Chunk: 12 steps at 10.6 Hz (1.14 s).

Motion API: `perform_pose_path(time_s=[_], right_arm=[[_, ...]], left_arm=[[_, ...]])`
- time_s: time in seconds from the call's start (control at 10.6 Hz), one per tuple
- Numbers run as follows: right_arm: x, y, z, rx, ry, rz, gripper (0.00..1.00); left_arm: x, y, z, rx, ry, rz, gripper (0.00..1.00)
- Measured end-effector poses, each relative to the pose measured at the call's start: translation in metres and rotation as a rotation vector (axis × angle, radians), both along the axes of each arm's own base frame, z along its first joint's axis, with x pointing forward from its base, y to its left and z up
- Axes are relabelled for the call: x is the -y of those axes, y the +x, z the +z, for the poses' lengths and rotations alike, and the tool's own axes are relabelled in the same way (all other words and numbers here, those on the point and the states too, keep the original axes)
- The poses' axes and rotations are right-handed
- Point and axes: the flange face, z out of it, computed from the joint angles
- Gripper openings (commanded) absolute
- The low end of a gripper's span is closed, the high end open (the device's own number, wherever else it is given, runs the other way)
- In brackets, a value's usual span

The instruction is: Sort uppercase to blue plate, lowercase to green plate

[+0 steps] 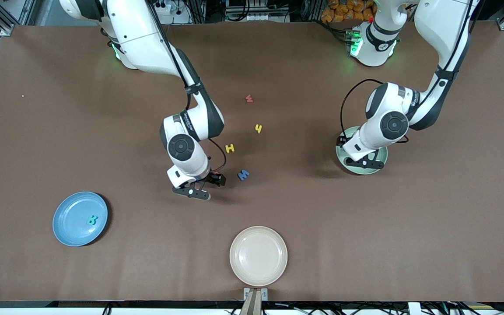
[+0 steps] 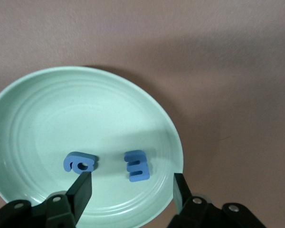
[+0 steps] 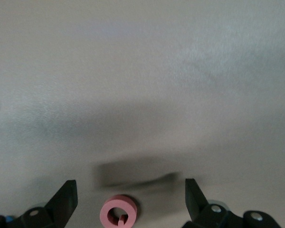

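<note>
Left gripper [image 2: 132,187] open over pale mint-green plate [image 2: 47,109]; right gripper [image 3: 130,197] open above pink ring letter [image 3: 118,214]. I'd centre, descend straight.

I count three plates: blue plate [image 1: 70,227], green plate [image 2: 47,109], cream plate [image 1: 258,255]. Toy letters, eight that I can see in all. Yellow ones, two: H [image 1: 230,148] and the 4-like h [image 1: 258,128]. Blue ones, three: angular M [image 1: 243,175] on the table, rounded e [image 2: 80,162] and three-pronged m [image 2: 137,166], both in the green plate. Red, one: small w [image 1: 249,99]. Pink, one: the ring letter [image 3: 118,212]. Teal, one: R [image 1: 92,220] in the blue plate. So letters in plates: three; loose on the table: five. Arms, two, one gripper each.
</note>
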Motion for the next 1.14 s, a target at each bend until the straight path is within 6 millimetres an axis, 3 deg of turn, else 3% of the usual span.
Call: perform_pose_path(time_s=[0.38, 0.85, 1.14], right_arm=[[-0.018, -0.012, -0.003, -0.007, 0.0, -0.04, 1.0], [-0.016, -0.015, -0.011, -0.022, -0.007, -0.049, 1.0], [-0.016, -0.016, -0.012, -0.024, -0.006, -0.059, 1.0]], left_arm=[[0.028, 0.027, 0.04, 0.079, -0.036, 0.149, 0.75], [0.077, 0.043, 0.068, 0.111, -0.085, 0.288, 0.73], [0.119, 0.044, 0.072, 0.076, -0.108, 0.365, 0.73]])
